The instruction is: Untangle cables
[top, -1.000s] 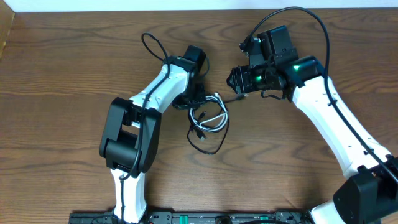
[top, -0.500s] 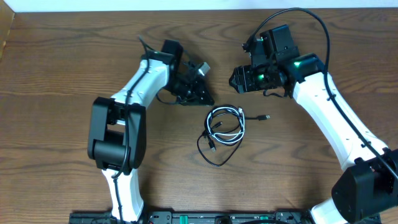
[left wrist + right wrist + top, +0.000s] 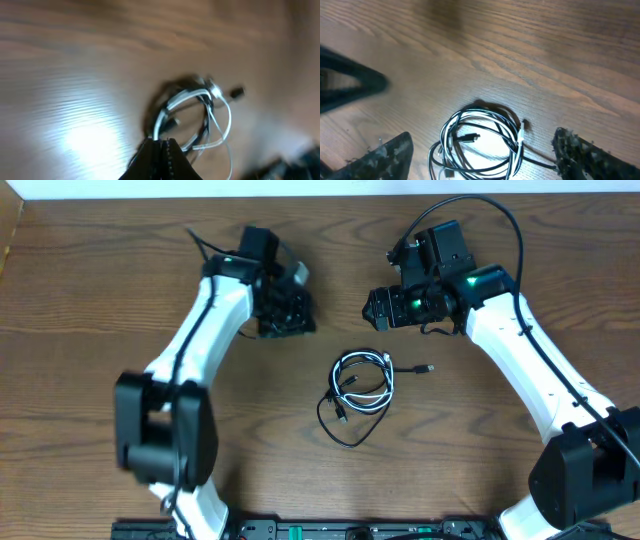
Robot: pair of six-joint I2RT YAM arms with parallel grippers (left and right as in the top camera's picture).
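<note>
The black cable and the white cable lie coiled together in one tangled bundle on the table between the two arms. A black plug end sticks out to the right. My left gripper is shut and empty, up and left of the bundle. In the left wrist view its jaws are closed, with the blurred bundle beyond them. My right gripper is open and empty above the bundle. The right wrist view shows its fingers spread to either side of the white cable and the black cable.
The wooden table runs to a pale wall at the back. The arms' own thicker black wires loop above the right arm. The arm bases stand at the front edge.
The left gripper, earlier at the bundle, has let go and drawn back up. The bundle shifted slightly right, then lay still. The right arm barely moved.
</note>
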